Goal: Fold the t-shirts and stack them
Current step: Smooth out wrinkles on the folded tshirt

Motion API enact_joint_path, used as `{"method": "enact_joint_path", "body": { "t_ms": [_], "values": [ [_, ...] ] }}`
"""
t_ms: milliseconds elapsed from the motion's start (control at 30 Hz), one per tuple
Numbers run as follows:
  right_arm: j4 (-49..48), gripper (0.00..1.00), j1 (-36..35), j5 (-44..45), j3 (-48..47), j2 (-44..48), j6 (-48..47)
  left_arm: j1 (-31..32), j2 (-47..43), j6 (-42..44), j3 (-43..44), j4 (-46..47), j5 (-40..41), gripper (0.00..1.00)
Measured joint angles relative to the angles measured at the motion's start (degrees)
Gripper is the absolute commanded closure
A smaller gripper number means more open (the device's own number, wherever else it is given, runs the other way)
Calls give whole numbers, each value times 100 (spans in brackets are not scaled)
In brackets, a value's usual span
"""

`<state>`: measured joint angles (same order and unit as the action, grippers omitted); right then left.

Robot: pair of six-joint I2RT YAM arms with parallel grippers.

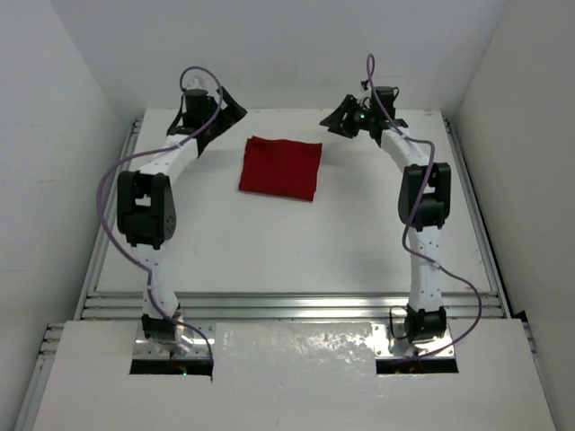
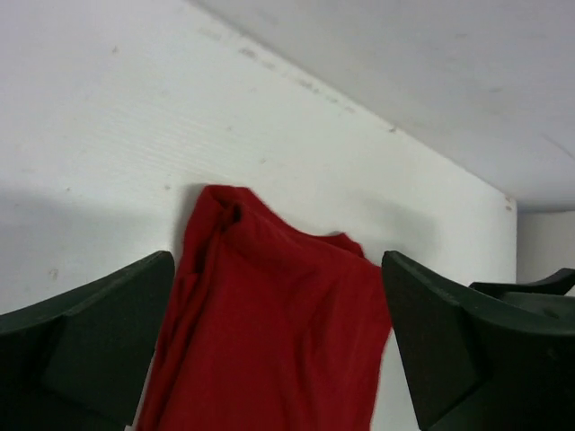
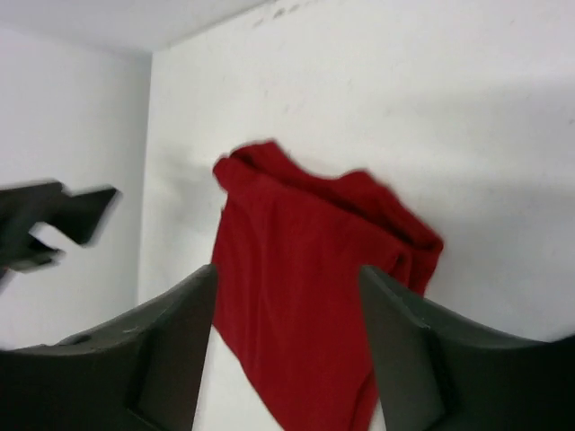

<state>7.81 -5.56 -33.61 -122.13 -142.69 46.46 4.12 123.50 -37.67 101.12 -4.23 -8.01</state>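
The dark red t-shirt [image 1: 280,167] lies folded into a small rectangle on the white table [image 1: 296,242], toward the back. It also shows in the left wrist view [image 2: 269,323] and the right wrist view [image 3: 305,296]. My left gripper [image 1: 230,115] is open and empty, just left of and behind the shirt, apart from it. My right gripper [image 1: 340,121] is open and empty, just right of and behind the shirt, apart from it. In each wrist view the shirt shows between the spread fingers [image 2: 81,350], below them on the table.
White walls enclose the table at the back and both sides. Metal rails [image 1: 296,305] run along the table's front and sides. The left gripper shows blurred in the right wrist view [image 3: 54,224]. Bare table lies in front of the shirt.
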Motion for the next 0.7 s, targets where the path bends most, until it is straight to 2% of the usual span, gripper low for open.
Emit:
{"method": "enact_joint_path", "body": {
  "t_ms": [33,67,100,133,167,233,300,467,567,633,700],
  "values": [
    [-103,81,-4,-37,297,229,-96,94,-308,94,-223,105,162,32],
    [-260,91,-24,-118,577,428,-131,197,-498,186,-341,245,227,56],
    [-461,100,-63,-164,837,588,-149,354,-638,302,-393,435,229,84],
    [-562,100,-109,-234,946,643,-181,479,-660,348,-393,588,201,95],
    [-688,100,-170,-332,984,645,-181,636,-621,450,-334,756,107,100],
    [-918,100,-289,-570,901,463,-120,844,-343,531,-116,916,-103,100],
    [-1209,100,-393,-817,553,44,-13,1023,369,581,586,907,-417,100],
    [-1469,100,-544,-841,262,-992,216,929,2232,629,2063,326,-560,100],
    [-1370,100,-490,-863,35,-1517,540,651,2850,413,2223,232,-702,100],
    [-1327,100,-448,-734,-118,-1554,586,492,2839,372,2267,275,-584,100],
    [-1224,100,-413,-551,-133,-1521,603,356,2833,382,2269,372,-341,86]
  ]
}}
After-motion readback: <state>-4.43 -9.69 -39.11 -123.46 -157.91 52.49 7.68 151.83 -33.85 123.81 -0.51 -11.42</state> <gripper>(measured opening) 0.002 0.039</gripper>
